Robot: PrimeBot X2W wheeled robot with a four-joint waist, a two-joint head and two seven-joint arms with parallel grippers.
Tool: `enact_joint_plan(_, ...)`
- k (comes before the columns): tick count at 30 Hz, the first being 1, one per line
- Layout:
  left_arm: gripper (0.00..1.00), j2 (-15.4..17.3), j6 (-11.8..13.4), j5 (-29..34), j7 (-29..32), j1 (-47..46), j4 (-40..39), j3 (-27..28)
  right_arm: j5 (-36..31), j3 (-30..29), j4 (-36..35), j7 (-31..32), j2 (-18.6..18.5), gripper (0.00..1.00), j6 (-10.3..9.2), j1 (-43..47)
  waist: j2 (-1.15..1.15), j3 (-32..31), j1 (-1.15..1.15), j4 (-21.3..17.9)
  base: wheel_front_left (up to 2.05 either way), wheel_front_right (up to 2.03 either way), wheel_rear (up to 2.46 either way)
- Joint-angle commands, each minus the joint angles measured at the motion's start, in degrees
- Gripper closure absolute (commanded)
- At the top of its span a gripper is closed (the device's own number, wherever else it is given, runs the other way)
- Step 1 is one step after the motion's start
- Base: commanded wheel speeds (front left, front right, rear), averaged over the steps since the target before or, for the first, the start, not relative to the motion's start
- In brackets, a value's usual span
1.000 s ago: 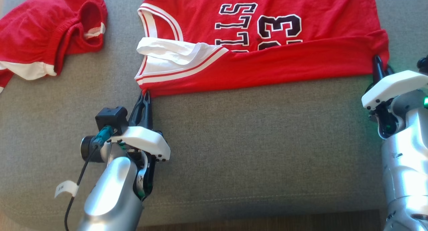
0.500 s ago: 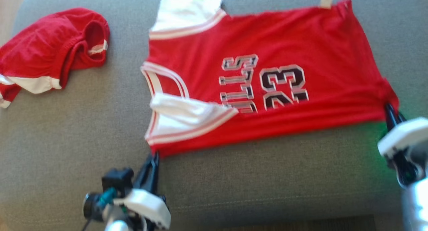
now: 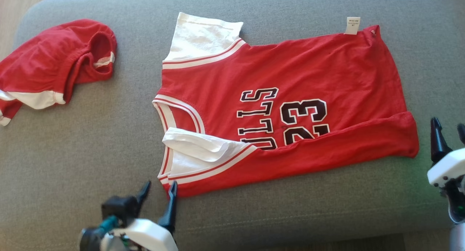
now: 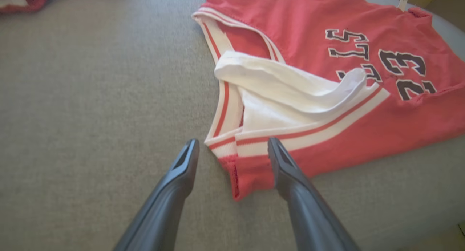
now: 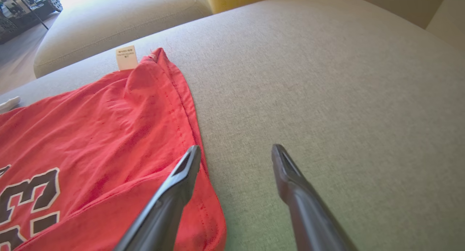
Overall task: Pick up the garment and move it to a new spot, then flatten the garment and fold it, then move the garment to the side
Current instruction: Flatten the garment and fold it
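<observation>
Overhead, the red jersey [image 3: 290, 80] with white sleeves lies across the grey cushion [image 3: 254, 214], its near edge folded over the number; left wrist view: left gripper [image 4: 232, 142] spread at its shoulder corner; right wrist view: right gripper [image 5: 236, 147] spread just beside its hem.

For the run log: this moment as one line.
jersey: flat on couch, near edge folded over | left end effector: open, astride jersey corner | right end effector: open, beside hem

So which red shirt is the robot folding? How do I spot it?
Look at the big grey cushion. The jersey lies spread out in its middle. Unlike the bunched-up red garment on the left, it shows a black 23 and white sleeves.
</observation>
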Motion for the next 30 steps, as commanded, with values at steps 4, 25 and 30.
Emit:
enact_joint_plan(4, 0.00, 2.2, 0.9, 1.6, 0.0, -5.2, -6.5, 3.6, -3.0, 1.7, -6.0, -0.5, 1.5, 0.00, -0.01, -1.2, 0.00, 0.4, 0.00, 0.0, 0.00, 0.00, 0.00)
enact_joint_plan(25, 0.00, 17.3, -17.1, -7.0, 23.6, -65.2, 19.6, -3.4, -0.5, 13.0, -9.3, -1.5, 4.6, 0.00, -0.01, -11.9, 0.00, 17.2, 0.00, -8.4, 0.00, 0.00, 0.00)
enact_joint_plan(30, 0.00, 19.5, -17.1, -8.0, 22.7, -71.4, 26.5, -9.7, -0.5, 13.4, -8.8, -2.9, 4.7, 0.00, -0.01, -13.8, 0.00, 20.2, 0.00, -9.9, 0.00, 0.00, 0.00)
